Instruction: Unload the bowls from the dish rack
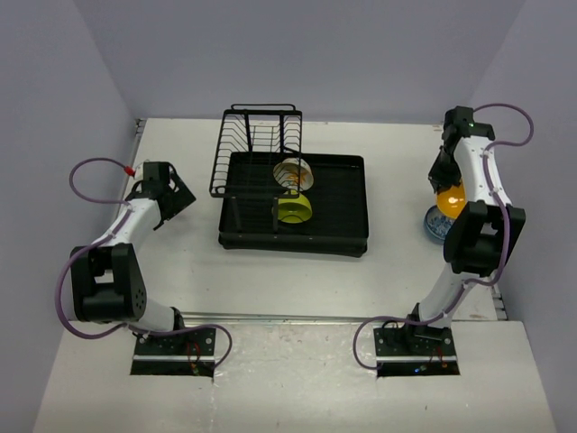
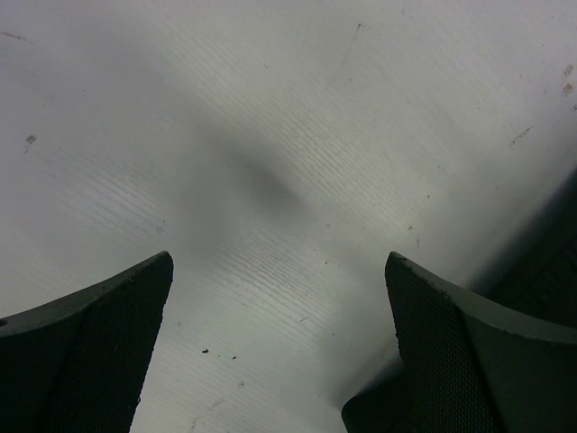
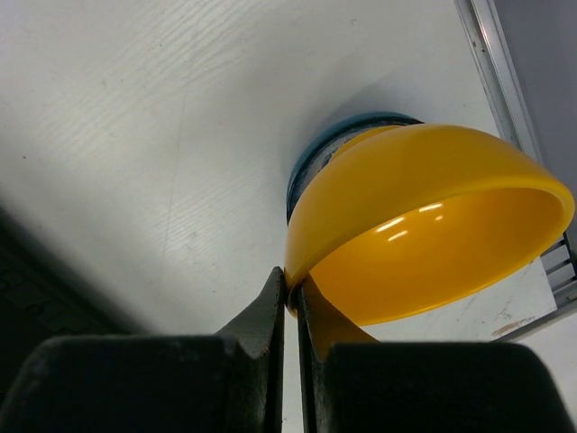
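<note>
Dish rack (image 1: 347, 194) centre table (image 1: 270, 280); two bowls (image 1: 294, 209) inside.

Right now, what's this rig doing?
The right gripper is pinching the rim of the orange bowl and holding it tilted over the blue bowl, which sits on the table right of the dish rack. The yellow-green bowl and white patterned bowl are in the rack. The left gripper is open and empty above bare table on the left.
</note>
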Motion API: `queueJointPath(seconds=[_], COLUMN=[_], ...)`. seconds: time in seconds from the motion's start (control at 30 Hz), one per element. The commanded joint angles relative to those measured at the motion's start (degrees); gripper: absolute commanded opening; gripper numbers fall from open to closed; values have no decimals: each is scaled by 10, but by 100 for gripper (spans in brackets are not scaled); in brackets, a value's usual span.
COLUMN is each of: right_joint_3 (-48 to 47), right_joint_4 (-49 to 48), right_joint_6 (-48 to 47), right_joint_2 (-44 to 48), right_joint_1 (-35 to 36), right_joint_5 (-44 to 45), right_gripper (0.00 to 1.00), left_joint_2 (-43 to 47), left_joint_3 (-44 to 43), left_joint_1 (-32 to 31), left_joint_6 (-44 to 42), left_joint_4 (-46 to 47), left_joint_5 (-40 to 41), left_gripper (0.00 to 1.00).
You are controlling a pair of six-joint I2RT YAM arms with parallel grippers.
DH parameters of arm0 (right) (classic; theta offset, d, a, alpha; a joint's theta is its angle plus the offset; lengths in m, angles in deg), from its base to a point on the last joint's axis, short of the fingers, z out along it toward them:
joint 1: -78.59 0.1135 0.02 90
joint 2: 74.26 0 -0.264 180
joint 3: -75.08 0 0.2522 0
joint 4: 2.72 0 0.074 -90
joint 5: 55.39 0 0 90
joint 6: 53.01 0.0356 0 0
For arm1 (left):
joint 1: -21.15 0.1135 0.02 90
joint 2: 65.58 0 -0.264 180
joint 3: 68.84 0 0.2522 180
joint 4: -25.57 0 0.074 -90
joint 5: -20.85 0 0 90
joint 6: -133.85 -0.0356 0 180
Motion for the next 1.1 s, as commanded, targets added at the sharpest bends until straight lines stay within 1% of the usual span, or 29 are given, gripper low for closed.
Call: queueJointPath(seconds=[0.0,0.13,0.3,0.63,0.67,0.7,0.77,0.87,0.9,0.97,1.03,1.07], right_joint_3=[10,50,78,103,107,115,119,122,126,128,136,136], right_joint_4=[6,-18,-39,-64,-66,-71,-71,-69,-70,-69,-81,-85], right_joint_6=[-11,-14,-13,-8,-8,-7,-6,-4,-4,-1,0,1], right_joint_2=[4,0,-12,-18,-14,-13,-7,-7,-6,1,20,33], right_joint_1=[-1,-1,-1,-1,-1,-1,-1,-1,-1,0,3,9], right_joint_5=[10,8,6,-6,-5,-5,-1,-5,-6,-5,0,6], right_gripper=[0,0,0,0,2,9,15,18,22,27,36,37], left_joint_2=[-4,-13,-15,-16,-16,-16,-17,-16,-16,-16,-15,-15], left_joint_3=[-27,-39,-41,-46,-46,-46,-46,-45,-45,-45,-45,-45], left_joint_1=[5,5,5,5,5,5,5,5,5,4,5,5], left_joint_6=[-12,-14,-20,-26,-26,-26,-25,-23,-23,-24,-25,-27], left_joint_4=[4,1,-2,-9,-10,-9,-10,-10,-10,-11,-11,-12], left_joint_5=[13,12,13,15,15,14,12,10,10,10,10,10], left_gripper=[100,100,100,100,100,100,100,100,100,100,100,100])
